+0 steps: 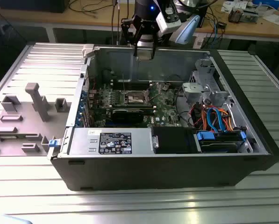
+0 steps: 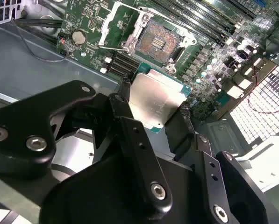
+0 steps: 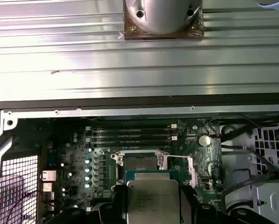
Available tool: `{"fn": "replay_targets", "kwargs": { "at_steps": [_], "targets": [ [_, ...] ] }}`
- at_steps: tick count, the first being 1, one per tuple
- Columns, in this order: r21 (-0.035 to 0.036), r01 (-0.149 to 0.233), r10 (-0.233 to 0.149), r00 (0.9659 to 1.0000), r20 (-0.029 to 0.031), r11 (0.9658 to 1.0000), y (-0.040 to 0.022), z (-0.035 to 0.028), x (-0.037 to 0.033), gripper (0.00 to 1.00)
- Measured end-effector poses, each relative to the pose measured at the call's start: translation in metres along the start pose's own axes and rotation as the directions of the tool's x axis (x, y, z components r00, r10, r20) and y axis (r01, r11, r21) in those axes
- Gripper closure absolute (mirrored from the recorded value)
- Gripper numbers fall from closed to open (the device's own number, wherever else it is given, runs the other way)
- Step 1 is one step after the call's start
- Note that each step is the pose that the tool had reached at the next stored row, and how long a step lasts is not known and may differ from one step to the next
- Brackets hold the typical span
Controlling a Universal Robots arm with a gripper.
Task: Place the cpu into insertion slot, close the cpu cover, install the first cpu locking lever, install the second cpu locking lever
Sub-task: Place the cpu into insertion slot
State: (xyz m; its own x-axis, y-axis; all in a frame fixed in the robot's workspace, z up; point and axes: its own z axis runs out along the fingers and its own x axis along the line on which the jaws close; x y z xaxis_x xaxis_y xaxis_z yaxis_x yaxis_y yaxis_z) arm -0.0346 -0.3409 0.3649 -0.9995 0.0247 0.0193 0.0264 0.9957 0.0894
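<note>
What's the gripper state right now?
The gripper is closed, holding the cpu; the insertion slot is empty.

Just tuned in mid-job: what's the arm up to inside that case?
The arm's gripper is shut on the cpu, a small flat square chip with a dull silver metal top, and holds it over the open grey computer case. The square, silver-rimmed insertion slot is empty. Its thin silvery cpu cover is swung open, so the chip is not yet seated.
</note>
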Motion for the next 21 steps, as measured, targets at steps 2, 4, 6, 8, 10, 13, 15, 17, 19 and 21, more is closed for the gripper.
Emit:
{"fn": "replay_targets", "kwargs": {
  "at_steps": [2, 4, 6, 8, 10, 13, 15, 17, 19, 21],
  "targets": [
    [0.0000, 0.000, 0.000, 1.0000, 0.0000, 1.0000, 0.0000, 0.0000, 0.0000, 0.46],
    [0.0000, 0.000, 0.000, 1.0000, 0.0000, 1.0000, 0.0000, 0.0000, 0.0000, 0.46],
    [0.0000, 0.000, 0.000, 1.0000, 0.0000, 1.0000, 0.0000, 0.0000, 0.0000, 0.46],
    [-0.0001, 0.000, 0.000, 1.0000, 0.0000, 1.0000, -0.0001, 0.0000, 0.0000, 0.46],
    [0.0000, 0.000, 0.000, 1.0000, 0.0000, 1.0000, -0.0009, -0.0001, 0.0000, 0.46],
    [-0.0001, -0.003, 0.003, 1.0000, 0.0002, 1.0000, -0.0013, -0.0001, 0.0000, 0.46],
    [-0.0003, -0.016, 0.016, 0.9999, 0.0014, 0.9999, -0.0014, -0.0001, -0.0001, 0.46],
    [-0.0007, -0.032, 0.032, 0.9995, 0.0028, 0.9995, -0.0014, 0.0000, -0.0001, 0.46],
    [-0.0012, -0.054, 0.054, 0.9985, 0.0048, 0.9985, -0.0014, 0.0002, -0.0001, 0.46],
    [-0.0012, -0.055, 0.055, 0.9985, 0.0049, 0.9985, -0.0014, 0.0002, 0.0000, 0.46]
  ]
}}
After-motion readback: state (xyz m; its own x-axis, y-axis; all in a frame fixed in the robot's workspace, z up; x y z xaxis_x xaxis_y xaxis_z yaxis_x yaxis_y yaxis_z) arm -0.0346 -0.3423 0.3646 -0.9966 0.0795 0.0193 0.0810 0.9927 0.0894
